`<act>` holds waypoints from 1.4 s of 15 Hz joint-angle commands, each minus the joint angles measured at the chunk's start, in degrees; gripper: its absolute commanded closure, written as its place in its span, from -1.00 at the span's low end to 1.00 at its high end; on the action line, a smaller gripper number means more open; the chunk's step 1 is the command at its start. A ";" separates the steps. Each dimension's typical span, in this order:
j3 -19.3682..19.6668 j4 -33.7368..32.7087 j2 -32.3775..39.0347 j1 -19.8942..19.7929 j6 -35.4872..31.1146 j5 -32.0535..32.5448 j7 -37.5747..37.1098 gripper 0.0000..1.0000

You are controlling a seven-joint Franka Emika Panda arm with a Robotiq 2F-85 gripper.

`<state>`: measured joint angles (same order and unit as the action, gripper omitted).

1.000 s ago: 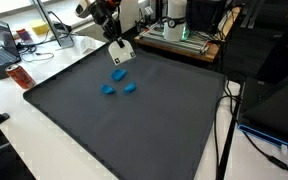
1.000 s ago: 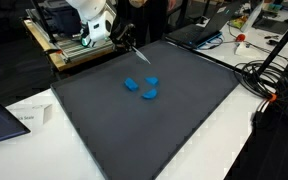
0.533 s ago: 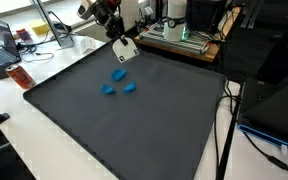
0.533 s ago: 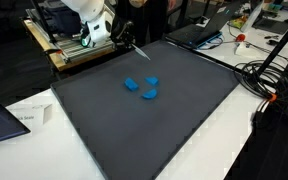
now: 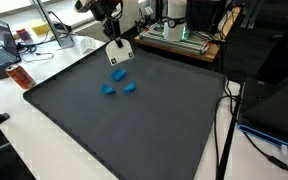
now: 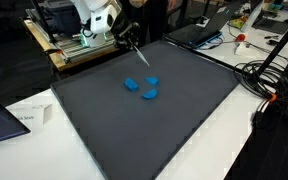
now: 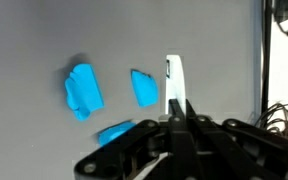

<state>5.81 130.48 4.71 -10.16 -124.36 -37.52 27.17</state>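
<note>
White card (image 5: 122,52) is pinched in your tool (image 5: 114,40), whose two fingers are pressed together on its upper edge. In an exterior view the card hangs tilted below the tool, over the far part of the dark mat (image 5: 134,130), near that mat's back edge. Its lower corner hangs clear of the mat. In an exterior view from the opposite side you see the card (image 6: 135,52) nearly edge-on, as a thin slanting line under the tool (image 6: 127,40).

In the wrist view the tool (image 7: 177,118) comes in from the bottom. The card (image 7: 174,80) sticks out past the fingertips as a narrow white strip, seen on its edge.

Three blue blocks lie on the mat close together, just in front of the card and apart from it. In an exterior view they are a far block (image 5: 118,73), a near-left block (image 5: 108,88) and a near-right block (image 5: 130,87). In the wrist view, one blue block (image 7: 145,88) lies just beside the card's strip. Another (image 7: 83,91) lies further to the left, and the third (image 7: 114,131) is partly hidden by the tool's body.

The mat covers most of your white worktop (image 5: 39,135). A red can (image 5: 21,76) lies on the worktop off the mat's corner, well away from the tool.
</note>
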 commanded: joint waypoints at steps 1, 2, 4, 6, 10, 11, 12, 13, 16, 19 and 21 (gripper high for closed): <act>-0.74 2.55 -4.60 3.39 -6.51 8.94 -15.07 0.98; -0.98 2.21 -4.90 4.03 -6.51 11.66 -19.00 0.98; -1.51 1.71 -5.65 5.17 -5.36 16.41 -26.46 0.98; -2.10 1.47 -6.51 6.04 -4.42 19.91 -32.39 0.98; -3.08 1.18 -7.92 7.06 -3.26 24.19 -41.52 0.98; -3.28 0.93 -8.15 7.19 -2.68 24.90 -43.15 0.98; -3.47 0.64 -8.34 7.31 -2.08 25.43 -44.42 0.98; -3.70 0.30 -8.48 7.44 -1.45 25.88 -45.02 0.98; -4.73 -0.52 -8.36 7.94 -3.98 28.72 -47.32 0.98; -5.80 -0.77 -8.06 8.45 -8.83 32.45 -50.95 0.98; -6.23 -1.13 -7.40 8.72 -11.10 34.21 -52.35 0.98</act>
<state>0.12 129.71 -2.66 -2.02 -132.84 -6.76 -21.58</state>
